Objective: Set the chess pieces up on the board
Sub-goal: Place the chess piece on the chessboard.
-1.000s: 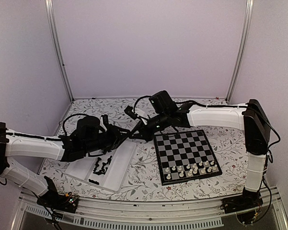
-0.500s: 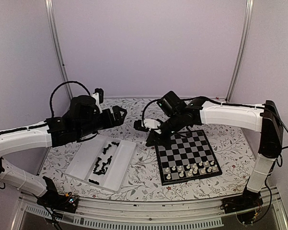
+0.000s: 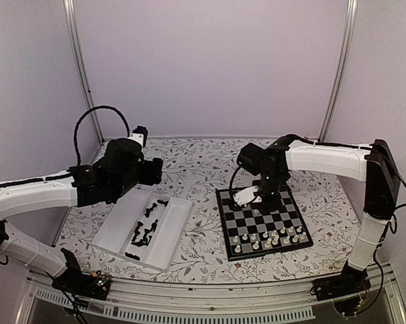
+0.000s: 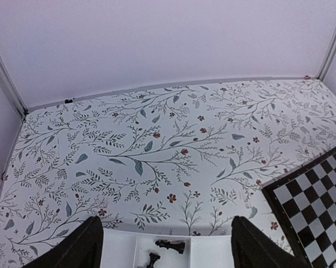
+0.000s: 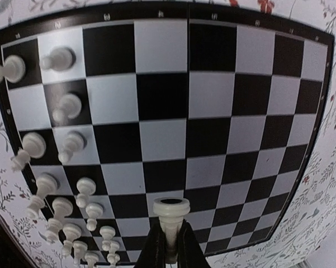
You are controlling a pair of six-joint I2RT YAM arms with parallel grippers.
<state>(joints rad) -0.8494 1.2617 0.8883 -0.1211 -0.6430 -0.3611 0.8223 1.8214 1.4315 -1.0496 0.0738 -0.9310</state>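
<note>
- Pale lilac walls close in a worktop (image 3: pixel 203 158) covered with a print of leaves and small red flowers.
- On the right half of that worktop lies the board (image 3: pixel 257 206), flat, black and light checks inside a thin dark border.
- White pieces (image 3: pixel 270 237) stand crowded on the two rows of the board nearest the arm bases; the other rows are bare squares.
- The right wrist view looks straight down on the board (image 5: pixel 168 100), with the white pieces (image 5: pixel 61 58) lined up along its left side.
- A white tray (image 3: pixel 118 226) sits on the left half of the worktop, well apart from the board, with black pieces (image 3: pixel 145 229) lying loose in it.
- The right gripper (image 3: pixel 262 197) points down over the far left part of the board, its jaws clenched on a single white piece (image 5: pixel 170 215) with a round flat top.
- Whether that piece touches a square cannot be told.
- The left gripper (image 3: pixel 152 170) hangs above the far end of the tray, jaws released wide and holding nothing.
- In its own view the left gripper (image 4: pixel 166 219) shows the tray (image 4: pixel 123 251) edge below, two black pieces (image 4: pixel 170 244) lying there and a corner of the board (image 4: pixel 313 195) at right.
</note>
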